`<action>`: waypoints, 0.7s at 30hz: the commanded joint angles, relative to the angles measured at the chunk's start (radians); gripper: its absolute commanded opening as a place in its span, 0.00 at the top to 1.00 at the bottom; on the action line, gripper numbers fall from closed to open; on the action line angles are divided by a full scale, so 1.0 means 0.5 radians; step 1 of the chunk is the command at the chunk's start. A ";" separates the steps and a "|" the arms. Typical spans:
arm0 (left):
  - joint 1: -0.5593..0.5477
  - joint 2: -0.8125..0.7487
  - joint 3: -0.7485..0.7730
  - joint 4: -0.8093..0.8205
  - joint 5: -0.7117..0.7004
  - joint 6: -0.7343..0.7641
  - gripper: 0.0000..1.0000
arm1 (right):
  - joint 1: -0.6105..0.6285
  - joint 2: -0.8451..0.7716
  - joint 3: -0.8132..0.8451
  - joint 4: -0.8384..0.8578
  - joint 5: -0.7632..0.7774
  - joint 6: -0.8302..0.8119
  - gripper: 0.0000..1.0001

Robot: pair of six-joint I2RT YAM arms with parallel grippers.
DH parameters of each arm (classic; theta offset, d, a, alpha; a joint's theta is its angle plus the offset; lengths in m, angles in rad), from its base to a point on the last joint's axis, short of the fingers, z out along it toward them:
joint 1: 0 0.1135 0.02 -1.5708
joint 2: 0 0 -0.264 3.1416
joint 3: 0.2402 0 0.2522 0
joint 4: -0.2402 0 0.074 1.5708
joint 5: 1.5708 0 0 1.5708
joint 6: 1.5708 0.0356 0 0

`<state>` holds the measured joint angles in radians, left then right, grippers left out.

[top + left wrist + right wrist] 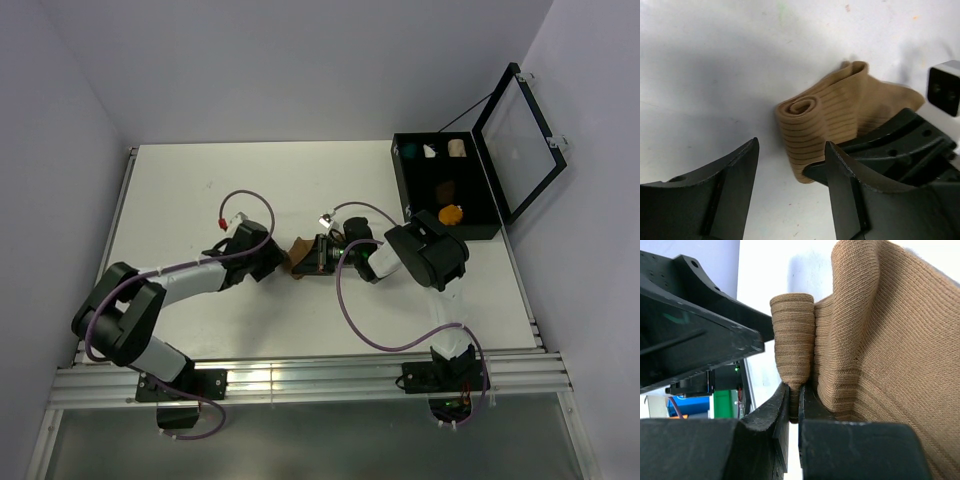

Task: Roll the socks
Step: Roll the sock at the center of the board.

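Observation:
The plain tan sock (299, 249) lies at the table's middle, one end wound into a tight roll (802, 125) and the rest loose behind it. My right gripper (794, 399) is shut on the lower end of that roll (792, 340); in the left wrist view it (900, 145) reaches in from the right. My left gripper (791, 170) is open, its jaws wide apart and empty, just short of the roll. In the top view the left gripper (274, 259) and right gripper (313, 257) face each other across the sock. The dark brown sock (446, 187) and mustard-orange sock (451, 213) lie in the black box.
An open black box (497, 200) with its lid up stands at the back right. It also holds small teal (408, 152), white (430, 151) and cream (457, 148) bundles. Purple cables loop over both arms. White walls enclose the table.

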<state>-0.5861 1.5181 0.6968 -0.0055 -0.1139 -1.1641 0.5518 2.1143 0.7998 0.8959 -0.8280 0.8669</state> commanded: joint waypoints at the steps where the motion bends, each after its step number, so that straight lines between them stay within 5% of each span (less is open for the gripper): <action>1: -0.009 -0.030 0.021 0.155 -0.033 0.015 0.39 | 0.010 0.079 -0.007 -0.212 0.064 -0.068 1.00; 12: -0.009 0.243 0.183 0.048 -0.079 0.070 0.52 | 0.010 0.076 0.002 -0.236 0.067 -0.086 1.00; 18: -0.006 0.372 0.278 -0.151 -0.107 0.119 0.67 | 0.010 0.048 0.002 -0.285 0.085 -0.126 0.99; 21: -0.006 0.421 0.364 -0.255 -0.091 0.162 0.83 | 0.010 -0.025 -0.010 -0.347 0.140 -0.181 0.89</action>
<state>-0.5869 1.6802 0.8371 -0.0372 -0.1272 -1.1309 0.5518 2.1113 0.8070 0.8734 -0.8253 0.8562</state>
